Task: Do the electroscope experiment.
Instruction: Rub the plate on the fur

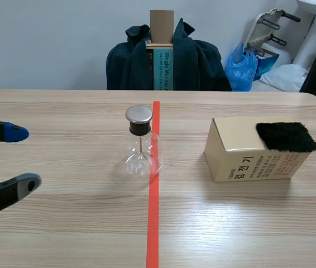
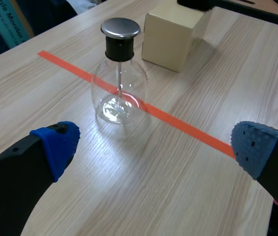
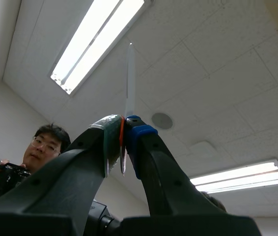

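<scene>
- Glass marks the task's thing: the electroscope [image 1: 142,146], a round flask with a metal cap [image 1: 139,114], stands upright on the table [image 1: 63,234], right on the orange tape line [image 1: 153,223].
- Left jaws stand wide open and hold nothing. The electroscope lies ahead of them, not yet between their dotted pads [image 2: 56,142].
- Right jaws are closed on a thin clear strip [image 3: 129,78] and point up at the ceiling. How they sit relative to the electroscope cannot be told.
- Right of the electroscope, well apart, sits a box [image 1: 242,159] with a black fur pad [image 1: 285,137] on top.
- Charging the strip looks like the step in hand: rub it firmly on the fur, then bring it slowly to the cap without knocking the flask.
</scene>
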You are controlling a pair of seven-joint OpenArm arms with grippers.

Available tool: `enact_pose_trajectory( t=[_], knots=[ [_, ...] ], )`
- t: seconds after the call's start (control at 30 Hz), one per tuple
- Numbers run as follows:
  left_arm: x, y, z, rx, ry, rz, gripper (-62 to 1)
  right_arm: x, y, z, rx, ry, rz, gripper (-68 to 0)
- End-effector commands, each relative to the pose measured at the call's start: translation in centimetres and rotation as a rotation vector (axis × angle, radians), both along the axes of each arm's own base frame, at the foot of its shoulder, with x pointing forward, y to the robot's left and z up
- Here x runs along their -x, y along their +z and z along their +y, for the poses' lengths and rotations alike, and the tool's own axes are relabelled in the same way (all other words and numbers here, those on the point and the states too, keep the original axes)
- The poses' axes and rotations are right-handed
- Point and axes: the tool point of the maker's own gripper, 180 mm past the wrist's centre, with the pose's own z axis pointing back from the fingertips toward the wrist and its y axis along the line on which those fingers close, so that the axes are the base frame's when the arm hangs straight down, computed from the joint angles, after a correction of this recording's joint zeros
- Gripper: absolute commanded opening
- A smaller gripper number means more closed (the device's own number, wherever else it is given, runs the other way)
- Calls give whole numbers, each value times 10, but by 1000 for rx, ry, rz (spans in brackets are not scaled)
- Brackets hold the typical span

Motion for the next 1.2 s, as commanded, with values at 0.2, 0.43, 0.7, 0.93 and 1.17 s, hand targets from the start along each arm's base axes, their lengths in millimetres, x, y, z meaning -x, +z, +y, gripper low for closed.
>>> enact_pose_trajectory(
  t=[0.2, 0.43, 0.7, 0.93, 1.17],
  knots=[
    [18, 20, 20, 69, 77, -3, 14, 5, -16, -6, 28, -17, 50, -667],
    [32, 31, 30, 90, 137, -12, 14, -33, -86, -13, -2, 33, 422, -667],
    [36, 35, 38, 112, 219, -36, 14, -73, -221, -27, 10, 101, 896, -666],
    [36, 34, 38, 112, 229, -41, 14, -84, -307, -28, 20, 82, 1010, -666],
    [36, 34, 38, 112, 230, -41, 14, -93, -372, -27, 23, 55, 1114, -667]
  ],
)
